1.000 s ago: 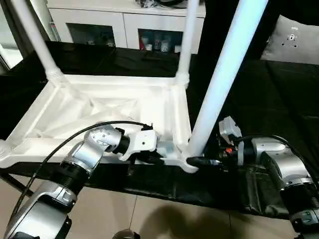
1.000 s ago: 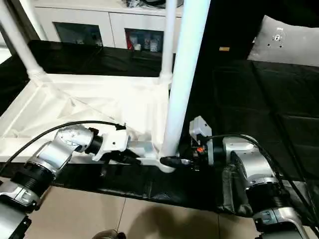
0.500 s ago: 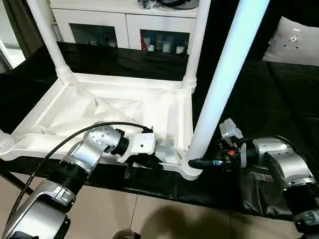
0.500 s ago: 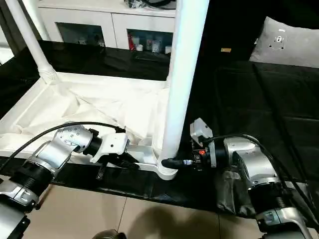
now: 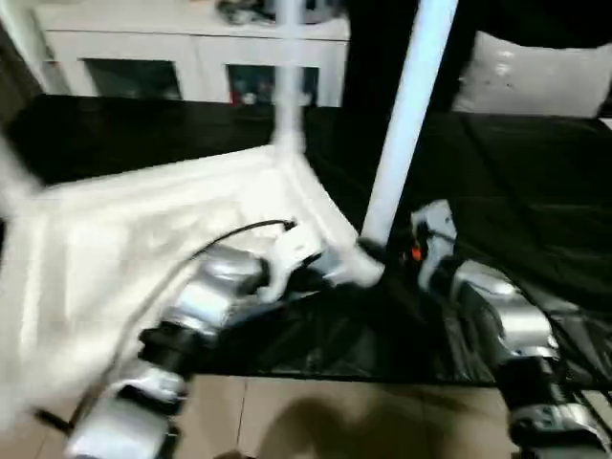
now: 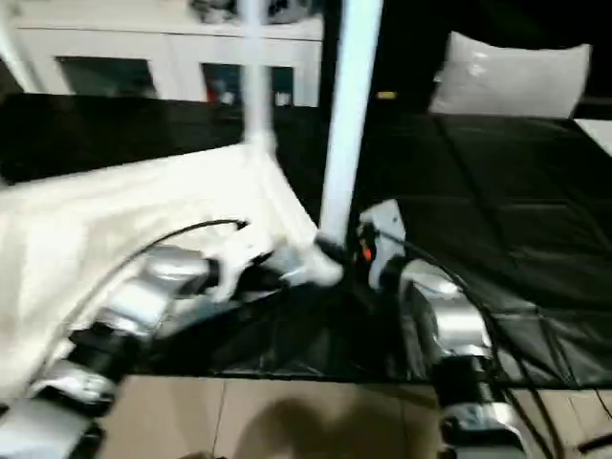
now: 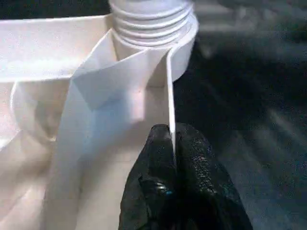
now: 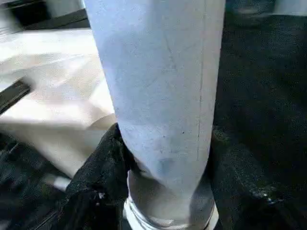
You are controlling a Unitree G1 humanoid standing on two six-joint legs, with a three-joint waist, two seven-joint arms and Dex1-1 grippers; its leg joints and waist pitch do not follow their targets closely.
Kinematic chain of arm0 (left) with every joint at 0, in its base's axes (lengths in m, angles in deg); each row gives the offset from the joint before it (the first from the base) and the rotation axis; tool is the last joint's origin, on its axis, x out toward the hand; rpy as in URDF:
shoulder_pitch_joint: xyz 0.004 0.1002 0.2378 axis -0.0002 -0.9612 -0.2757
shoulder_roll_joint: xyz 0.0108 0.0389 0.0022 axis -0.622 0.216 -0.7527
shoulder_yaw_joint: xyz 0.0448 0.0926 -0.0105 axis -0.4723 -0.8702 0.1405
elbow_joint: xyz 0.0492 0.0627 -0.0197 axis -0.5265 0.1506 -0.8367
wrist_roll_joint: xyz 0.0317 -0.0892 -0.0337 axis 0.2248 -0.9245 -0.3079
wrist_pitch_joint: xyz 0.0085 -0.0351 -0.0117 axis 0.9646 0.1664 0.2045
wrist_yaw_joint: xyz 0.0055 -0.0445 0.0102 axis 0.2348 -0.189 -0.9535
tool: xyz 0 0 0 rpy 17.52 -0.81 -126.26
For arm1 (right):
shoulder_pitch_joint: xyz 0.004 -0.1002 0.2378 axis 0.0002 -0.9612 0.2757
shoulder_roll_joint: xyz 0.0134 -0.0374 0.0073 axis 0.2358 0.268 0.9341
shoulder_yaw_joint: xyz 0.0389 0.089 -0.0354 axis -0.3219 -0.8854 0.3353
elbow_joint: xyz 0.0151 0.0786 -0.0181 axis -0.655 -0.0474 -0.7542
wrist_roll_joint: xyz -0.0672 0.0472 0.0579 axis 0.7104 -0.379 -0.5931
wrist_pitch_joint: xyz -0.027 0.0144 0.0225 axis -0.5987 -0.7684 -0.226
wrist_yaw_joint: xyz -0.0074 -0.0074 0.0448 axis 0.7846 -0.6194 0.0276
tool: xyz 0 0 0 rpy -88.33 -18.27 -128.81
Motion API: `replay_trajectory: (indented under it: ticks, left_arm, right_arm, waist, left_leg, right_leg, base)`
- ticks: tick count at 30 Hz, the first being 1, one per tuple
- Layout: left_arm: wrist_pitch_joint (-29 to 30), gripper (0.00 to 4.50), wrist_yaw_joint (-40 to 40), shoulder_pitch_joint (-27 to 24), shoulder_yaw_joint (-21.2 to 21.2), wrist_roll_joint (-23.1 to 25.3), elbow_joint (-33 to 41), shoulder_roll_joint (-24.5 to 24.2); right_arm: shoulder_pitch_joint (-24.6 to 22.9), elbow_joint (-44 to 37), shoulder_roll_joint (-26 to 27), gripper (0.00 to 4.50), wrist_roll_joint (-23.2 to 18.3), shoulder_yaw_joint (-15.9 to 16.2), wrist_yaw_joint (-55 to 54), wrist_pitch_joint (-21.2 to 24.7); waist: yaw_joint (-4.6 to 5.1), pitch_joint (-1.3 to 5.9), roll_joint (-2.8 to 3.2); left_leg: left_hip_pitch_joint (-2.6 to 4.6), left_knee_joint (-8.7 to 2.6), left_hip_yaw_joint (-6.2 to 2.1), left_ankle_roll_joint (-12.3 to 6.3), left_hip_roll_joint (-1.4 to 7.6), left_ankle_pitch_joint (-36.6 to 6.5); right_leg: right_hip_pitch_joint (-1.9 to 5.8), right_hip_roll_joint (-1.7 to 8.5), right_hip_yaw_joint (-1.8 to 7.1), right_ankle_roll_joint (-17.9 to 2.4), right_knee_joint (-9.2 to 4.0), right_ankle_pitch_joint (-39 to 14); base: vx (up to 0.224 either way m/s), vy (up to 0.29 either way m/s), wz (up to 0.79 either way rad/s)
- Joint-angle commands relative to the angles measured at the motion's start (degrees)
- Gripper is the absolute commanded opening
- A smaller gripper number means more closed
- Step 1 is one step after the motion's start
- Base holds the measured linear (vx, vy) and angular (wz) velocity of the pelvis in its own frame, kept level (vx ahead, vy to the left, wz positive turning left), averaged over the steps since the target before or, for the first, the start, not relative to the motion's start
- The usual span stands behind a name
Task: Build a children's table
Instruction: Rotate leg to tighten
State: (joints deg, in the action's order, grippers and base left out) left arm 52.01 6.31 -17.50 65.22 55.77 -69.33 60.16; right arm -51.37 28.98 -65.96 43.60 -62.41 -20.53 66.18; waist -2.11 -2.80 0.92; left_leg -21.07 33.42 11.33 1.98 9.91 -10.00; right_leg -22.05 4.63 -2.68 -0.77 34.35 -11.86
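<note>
The children's table (image 5: 143, 239) lies upside down on a black cloth (image 5: 535, 182), with its ribbed underside facing up and its legs standing upward. The nearest leg (image 5: 406, 115) rises from the corner socket (image 5: 361, 266) closest to the robot, and another leg (image 5: 287, 72) stands at the far corner.

The left gripper (image 7: 172, 184) is closed tightly on the thin side wall of the tabletop, just beside that near socket; one black finger is on each side of the wall.

The right gripper (image 8: 158, 191) holds the bottom of the near leg, its black fingers (image 8: 98, 177) pressed around the round shaft just above the socket.

Behind the table stands a white cabinet (image 5: 191, 57) with glass doors.
</note>
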Motion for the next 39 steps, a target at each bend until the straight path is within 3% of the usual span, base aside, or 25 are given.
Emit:
replay_trajectory:
  ticks: [1, 2, 3, 4, 5, 10, 14, 15, 19, 21, 23, 24, 29, 37, 38, 39]
  left_arm:
    - [-1.07, 0.0, -1.67, 1.52, -1.99, -1.62, 0.36, 4.37]
    - [-0.48, 0.0, -2.47, 1.6, -2.16, -0.9, 0.77, 5.09]
    - [0.01, 0.0, -2.81, 1.58, -2.24, -0.51, 1.09, 5.36]
    - [0.31, 0.0, -3.2, 1.61, -2.49, 0.27, 1.42, 5.36]
    - [0.22, 0.0, -3.25, 1.64, -2.55, 0.46, 1.45, 5.27]
    - [-1.9, 0.0, -3.38, 1.44, -3.01, 1.46, 1.17, 3.07]
    - [-6.12, 0.0, 0.93, 0.63, -3.82, 1.84, 0.45, -1.44]
    - [-7.02, 0.0, 1.56, 0.56, -3.89, 1.97, 0.3, -2.03]
    - [-9.6, 0.0, 5.69, 0.27, -4.3, 2.06, -0.41, -5.54]
    - [-11.64, 0.0, 8.2, 0.11, -4.81, 1.89, -0.57, -7.18]
    - [-14.18, 0.0, 10.88, -0.04, -5.64, 1.55, -0.61, -8.83]
    - [-15.06, 0.0, 11.89, -0.07, -6.01, 1.42, -0.62, -9.47]
    - [-19.54, 0.0, 18.33, -0.3, -8.24, 1.42, -0.57, -13.02]
    - [-24.78, 0.0, 25.51, -0.19, -10.66, 1.29, -0.92, -16.11]
    - [-24.98, 0.0, 26.14, -0.23, -10.79, 0.99, -0.7, -16.25]
    - [-25.37, 0.0, 26.96, -0.21, -10.98, 0.68, -0.64, -16.39]
  right_arm:
    - [0.3, 0.82, 4.37, 1.98, 0.68, 5.63, -0.36, 0.61]
    - [0.15, 0.67, 5.42, 1.98, 0.96, 5.59, -1.36, 0.19]
    - [0.11, 0.6, 5.94, 1.98, 0.95, 5.37, -1.85, 0.16]
    - [0.03, 0.49, 6.26, 2.53, 0.94, 4.87, -2.44, -0.25]
    - [0.0, 0.46, 6.22, 2.53, 0.85, 4.68, -2.39, -0.4]
    - [-0.66, -0.43, 4.13, 2.96, 0.09, 4.09, 0.19, -2.3]
    - [-1.76, -2.44, -0.04, 3.11, -1.16, 4.13, 7.07, -4.1]
    - [-1.82, -2.51, -0.65, 3.39, -1.31, 4.16, 8.04, -4.26]
    - [-1.75, -2.76, -5.48, 3.49, -2.57, 4.11, 15.43, -4.2]
    - [-1.21, -2.1, -7.41, 3.83, -2.73, 4.14, 18.04, -4.4]
    - [-0.58, -1.42, -9.45, 3.88, -3.12, 4.24, 21.5, -4.35]
    - [-0.36, -1.26, -10.19, 3.93, -3.31, 4.3, 22.93, -4.21]
    - [0.69, -1.47, -13.93, 4.44, -4.88, 5.57, 30.81, -2.89]
    - [0.8, -2.25, -17.24, 4.44, -4.54, 9.23, 39.92, -4.36]
    - [0.75, -2.41, -17.31, 4.17, -4.7, 9.43, 40.53, -4.49]
    - [0.83, -2.37, -17.45, 4.17, -4.97, 9.75, 41.37, -4.05]
  waist:
    - [-0.42, 2.6, -0.5]
    - [-0.5, 2.58, -0.69]
    - [-0.59, 2.64, -0.5]
    - [-0.73, 2.71, -0.45]
    - [-0.82, 2.78, -0.35]
    - [-1.25, 3.07, -0.22]
    - [-1.58, 3.09, -0.2]
    - [-1.66, 3.21, -0.24]
    - [-1.95, 3.27, -0.02]
    - [-1.92, 3.32, -0.07]
    - [-2.11, 3.52, -0.25]
    - [-2.28, 3.49, -0.08]
    - [-3.45, 3.63, -0.55]
    - [-4.47, 3.65, -0.62]
    - [-4.51, 3.67, -0.63]
    - [-4.55, 3.68, -0.62]
  left_leg:
    - [0.8, -4.77, -2.14, 0.49, 3.1, -19.43]
    - [0.87, -4.61, -2.02, -0.56, 2.93, -19.2]
    - [0.73, -4.59, -1.99, -1.02, 2.98, -18.19]
    - [0.72, -4.61, -1.96, -1.28, 3.01, -17.42]
    - [0.7, -4.59, -1.97, -1.37, 3.03, -17.0]
    - [0.51, -4.5, -1.8, -2.36, 3.16, -14.1]
    - [0.46, -4.47, -1.77, -2.94, 3.21, -14.26]
    - [0.34, -4.4, -1.8, -3.08, 3.18, -13.71]
    - [0.42, -4.27, -1.81, -3.46, 3.25, -12.69]
    - [0.39, -4.19, -1.67, -3.83, 3.39, -11.34]
    - [0.4, -4.05, -1.67, -4.32, 3.42, -10.82]
    - [0.41, -3.95, -1.53, -4.62, 3.5, -10.27]
    - [0.58, -3.69, -1.26, -5.32, 3.69, -8.89]
    - [0.61, -3.65, -1.23, -4.63, 3.76, -8.86]
    - [0.59, -3.64, -1.25, -4.62, 3.75, -8.84]
    - [0.59, -3.63, -1.27, -4.55, 3.77, -8.82]
  right_leg:
    - [1.06, 4.07, 2.23, -9.19, -5.46, -20.3]
    - [1.09, 4.12, 2.31, -9.09, -5.67, -21.34]
    - [1.17, 4.24, 2.42, -8.98, -5.73, -21.36]
    - [1.25, 4.17, 2.36, -8.87, -5.73, -20.99]
    - [1.29, 4.19, 2.36, -8.88, -5.66, -20.45]
    - [1.72, 4.02, 2.29, -10.61, -4.99, -13.54]
    - [1.85, 4.01, 2.26, -10.6, -4.92, -12.99]
    - [2.02, 4.09, 2.24, -10.7, -4.82, -12.42]
    - [2.04, 3.99, 2.13, -11.66, -4.52, -9.88]
    - [2.09, 3.96, 2.11, -12.87, -4.14, -6.81]
    - [2.31, 3.99, 1.98, -13.42, -3.96, -5.77]
    - [2.23, 3.93, 1.98, -13.82, -3.78, -4.62]
    - [2.16, 4.04, 1.9, -14.44, -3.46, -3.76]
    - [2.04, 4.17, 1.93, -13.87, -3.27, -5.21]
    - [2.09, 4.22, 1.92, -13.87, -3.22, -5.28]
    - [2.04, 4.22, 1.93, -13.89, -3.21, -5.49]
  base:
    - [0.0, 0.0, 0.0]
    - [0.0, 0.0, 0.0]
    - [0.0, 0.0, 0.0]
    - [0.0, 0.0, 0.0]
    - [0.0, 0.0, 0.0]
    - [0.0, 0.0, 0.0]
    - [0.0, 0.0, 0.0]
    - [0.0, 0.0, 0.0]
    - [0.0, 0.0, 0.0]
    - [0.0, 0.0, 0.0]
    - [0.0, 0.0, 0.0]
    - [0.0, 0.0, 0.0]
    - [0.0, 0.0, 0.0]
    - [0.0, 0.0, 0.0]
    - [0.0, 0.0, 0.0]
    - [0.0, 0.0, 0.0]
